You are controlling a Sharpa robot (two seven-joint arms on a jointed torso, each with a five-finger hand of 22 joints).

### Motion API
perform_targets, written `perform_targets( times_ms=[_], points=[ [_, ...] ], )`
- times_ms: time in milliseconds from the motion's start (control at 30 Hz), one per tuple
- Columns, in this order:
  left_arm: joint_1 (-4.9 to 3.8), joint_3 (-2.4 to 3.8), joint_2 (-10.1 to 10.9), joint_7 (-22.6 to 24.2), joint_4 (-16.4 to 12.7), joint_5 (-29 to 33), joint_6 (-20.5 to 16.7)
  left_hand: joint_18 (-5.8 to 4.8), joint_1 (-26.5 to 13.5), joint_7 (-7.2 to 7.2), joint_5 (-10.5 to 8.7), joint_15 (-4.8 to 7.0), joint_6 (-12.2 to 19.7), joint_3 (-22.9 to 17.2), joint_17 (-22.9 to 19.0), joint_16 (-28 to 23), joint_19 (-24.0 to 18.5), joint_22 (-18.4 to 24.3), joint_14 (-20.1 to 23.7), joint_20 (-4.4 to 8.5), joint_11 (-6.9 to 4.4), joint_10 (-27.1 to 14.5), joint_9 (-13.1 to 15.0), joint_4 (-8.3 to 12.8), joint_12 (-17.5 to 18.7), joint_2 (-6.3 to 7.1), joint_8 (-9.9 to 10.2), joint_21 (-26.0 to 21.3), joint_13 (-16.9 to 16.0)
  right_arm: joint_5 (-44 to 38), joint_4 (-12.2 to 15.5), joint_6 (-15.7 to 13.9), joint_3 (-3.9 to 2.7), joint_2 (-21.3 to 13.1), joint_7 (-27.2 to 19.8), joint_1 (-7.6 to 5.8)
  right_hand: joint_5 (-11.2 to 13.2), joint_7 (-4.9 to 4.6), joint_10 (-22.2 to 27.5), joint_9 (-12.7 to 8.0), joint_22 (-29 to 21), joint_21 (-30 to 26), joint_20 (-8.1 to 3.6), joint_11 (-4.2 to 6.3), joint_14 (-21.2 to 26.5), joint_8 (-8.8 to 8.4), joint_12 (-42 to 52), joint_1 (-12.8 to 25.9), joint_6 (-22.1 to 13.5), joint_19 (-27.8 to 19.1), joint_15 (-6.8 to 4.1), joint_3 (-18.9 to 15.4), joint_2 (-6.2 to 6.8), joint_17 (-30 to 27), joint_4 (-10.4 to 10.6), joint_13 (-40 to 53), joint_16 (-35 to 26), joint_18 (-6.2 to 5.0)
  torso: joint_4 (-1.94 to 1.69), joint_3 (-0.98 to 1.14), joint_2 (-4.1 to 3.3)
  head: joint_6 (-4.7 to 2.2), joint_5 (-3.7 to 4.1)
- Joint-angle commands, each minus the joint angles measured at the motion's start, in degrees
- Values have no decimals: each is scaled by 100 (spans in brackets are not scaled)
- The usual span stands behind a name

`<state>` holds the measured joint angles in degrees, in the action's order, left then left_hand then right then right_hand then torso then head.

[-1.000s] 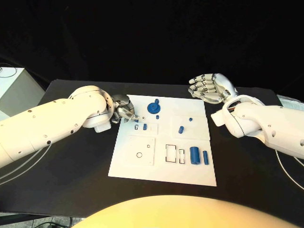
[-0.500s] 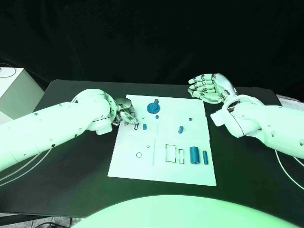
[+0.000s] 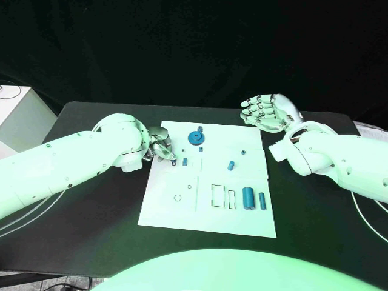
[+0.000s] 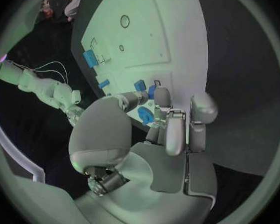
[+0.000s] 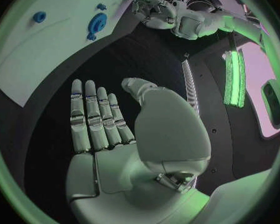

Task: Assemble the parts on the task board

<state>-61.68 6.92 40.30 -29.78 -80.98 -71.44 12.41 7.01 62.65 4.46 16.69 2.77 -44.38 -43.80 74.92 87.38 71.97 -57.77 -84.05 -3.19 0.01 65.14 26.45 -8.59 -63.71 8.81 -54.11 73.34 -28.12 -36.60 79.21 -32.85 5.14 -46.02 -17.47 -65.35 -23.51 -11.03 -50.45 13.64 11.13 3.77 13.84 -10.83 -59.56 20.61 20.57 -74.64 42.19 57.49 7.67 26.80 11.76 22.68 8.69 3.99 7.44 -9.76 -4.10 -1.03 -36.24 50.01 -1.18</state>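
The white task board (image 3: 207, 209) lies mid-table. My left hand (image 3: 160, 147) is at the board's upper left edge. Its thumb and a fingertip (image 4: 162, 95) pinch a small blue part (image 4: 151, 91) just above the board, beside another small blue part (image 3: 184, 162). A round blue knob (image 3: 196, 137) stands to the hand's right, also seen as the knob (image 4: 146, 116) between thumb and fingers. Two blue cylinders (image 3: 247, 198) lie at the board's lower right, and a small blue piece (image 3: 231, 164) lies mid-board. My right hand (image 3: 265, 112) hovers past the board's far right corner, fingers straight (image 5: 96, 117), holding nothing.
A white box (image 3: 15, 118) stands off the table's left edge. Empty outlined slots (image 3: 219, 196) and round holes (image 3: 177, 197) mark the board's near half. Black tabletop (image 3: 89, 212) surrounds the board on all sides.
My left hand has edged slightly right and toward the board's small slot. The right hand and the parts lying on the board have not moved.
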Motion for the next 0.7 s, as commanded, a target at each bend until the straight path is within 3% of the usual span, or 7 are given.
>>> perform_targets(
  times_ms=[33, 700],
  points=[
    [1, 1, -13, -15, 10, -63, 169, -30, 10, -1, 20, 46, -44, -1156, 958, 22, 49, 3, -414, -1, 0, 17, 5, 1152, -30, -59, -15, 29, 5, -10, 6, 74, -1, -2, -84, 3, -26, -348, -47, -5, -5, 7, 4, 0, -47, -32, 2, 30, 41, 9, 13, -4, -21, -5, -26, -6, -31, -75, 0, 3, 0, -1, -2],
    [3, -2, -53, -31, 55, -68, 312, -33, 8, -3, 17, 47, -50, -1168, 974, 28, 55, -8, -419, 2, -2, 30, 1, 1157, -32, -58, -11, 36, -10, -9, 7, 81, -1, -5, -83, 6, -29, -348, -49, -11, -28, 8, 5, 0, -54, -33, 4, 44, 44, 16, 13, -4, -22, -17, -28, -14, -37, -75, 2, 4, -3, -1, 6]
  ],
)
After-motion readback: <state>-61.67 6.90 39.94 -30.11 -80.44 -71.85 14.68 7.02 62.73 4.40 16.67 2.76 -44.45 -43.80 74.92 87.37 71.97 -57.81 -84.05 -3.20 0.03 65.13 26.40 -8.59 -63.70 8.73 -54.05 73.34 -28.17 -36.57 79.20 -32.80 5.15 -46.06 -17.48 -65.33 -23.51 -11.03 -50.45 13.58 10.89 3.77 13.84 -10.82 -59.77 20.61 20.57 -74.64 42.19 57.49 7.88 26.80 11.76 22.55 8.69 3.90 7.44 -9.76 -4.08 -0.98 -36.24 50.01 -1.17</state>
